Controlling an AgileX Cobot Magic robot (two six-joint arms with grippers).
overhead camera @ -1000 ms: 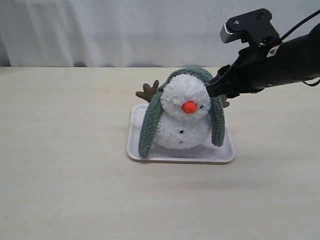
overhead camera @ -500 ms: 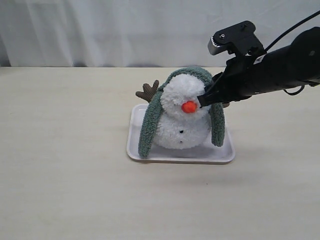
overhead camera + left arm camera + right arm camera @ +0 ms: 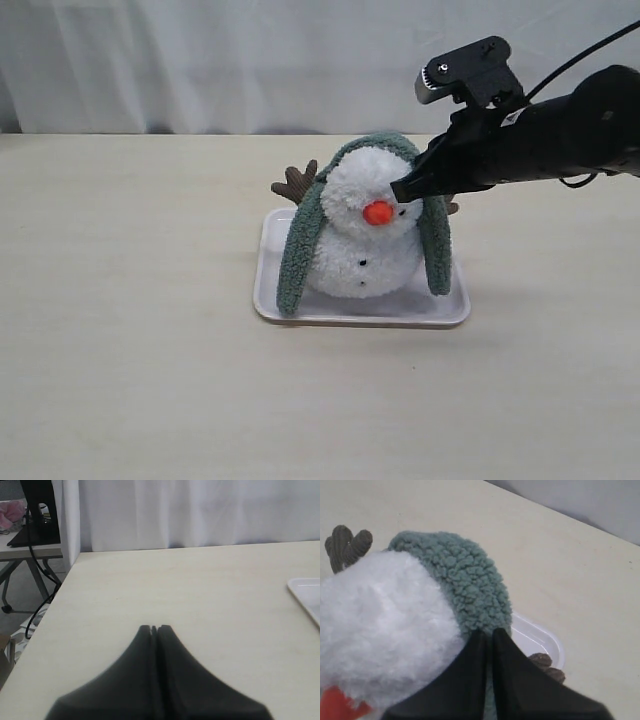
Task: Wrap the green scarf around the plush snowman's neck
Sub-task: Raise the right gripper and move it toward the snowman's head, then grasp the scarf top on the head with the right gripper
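Snowman [image 3: 365, 235] sits on the white tray [image 3: 300, 312] mid-tabletop. The scarf [image 3: 300, 240] isn't on the neck yet. It's draped over the top of the head like a hood, running in an arch from 9 o'clock to 3 o'clock, with both ends hanging down the sides to the tray.

The right claw [image 3: 398, 190] comes in from about 2 o'clock and is clenched tight, its tips at the inner edge of the scarf's 3 o'clock strand, right against the head. Can't tell if it's actually got any fabric pinched. The left claw [image 3: 154, 628] is also clenched, with nothing in it, parked over bare tabletop off past the tray's 9 o'clock side.

So the right arm is way nearer. My guess is the whole thing turns on this: the neck sits below the claw, roughly 7 o'clock from its tips, so that strand needs to go down and across the front.
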